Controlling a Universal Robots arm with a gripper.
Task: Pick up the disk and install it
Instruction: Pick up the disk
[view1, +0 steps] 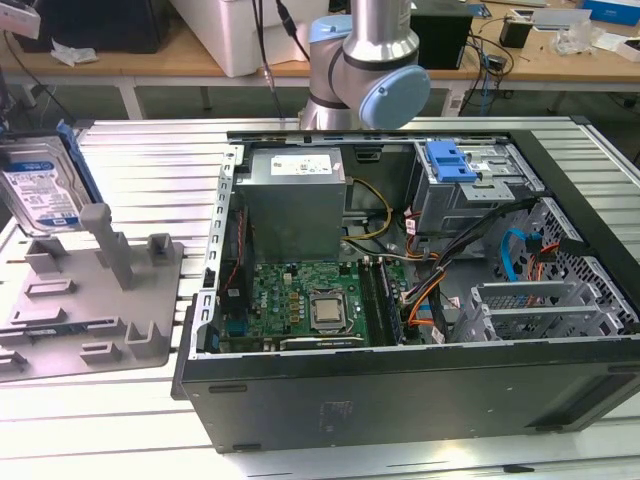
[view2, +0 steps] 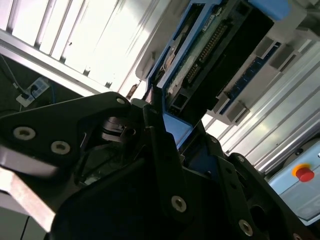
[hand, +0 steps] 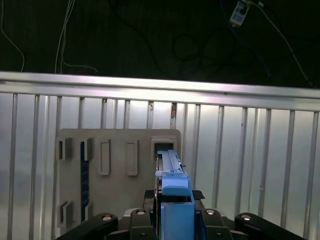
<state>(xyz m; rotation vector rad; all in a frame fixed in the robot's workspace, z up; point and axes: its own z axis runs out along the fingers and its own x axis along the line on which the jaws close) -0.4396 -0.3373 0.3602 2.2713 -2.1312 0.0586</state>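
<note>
The gripper (hand: 174, 196) is clenched on the disk (hand: 169, 167). In the first wrist view its black fingers flank the blue carrier's edge on both sides. In the second wrist view one finger (view2: 159, 145) presses against the carrier's blue frame, with the disk's dark circuit-board face (view2: 215, 55) stretching away from it.

In the exterior view the disk (view1: 40, 190) stands nearly upright at the exterior view's left, label side showing. It is over the grey fixture (view1: 110, 310) that lies on the slatted metal surface (view1: 130, 150). The pictures do not settle whether its lower edge is clear of the fixture's slot (hand: 162, 147) or sits in it.

The step in hand looks like drawing the disk out of that fixture. Doing it well likely means:
- pulling straight along the slot's axis, so the carrier does not bind against the upright posts (view1: 105, 240);
- a firm grip on the frame, because plastic may flex or slip under a sideways load;
- no twisting, because the hold appears to be at one end, which leaves the far end free to swing.

The open computer case (view1: 400, 400) lies well apart, towards the exterior view's right. A drive cage with a blue latch piece (view1: 450, 160) sits at its far corner, and the arm's grey-and-blue joint (view1: 365, 70) stands behind it.
</note>
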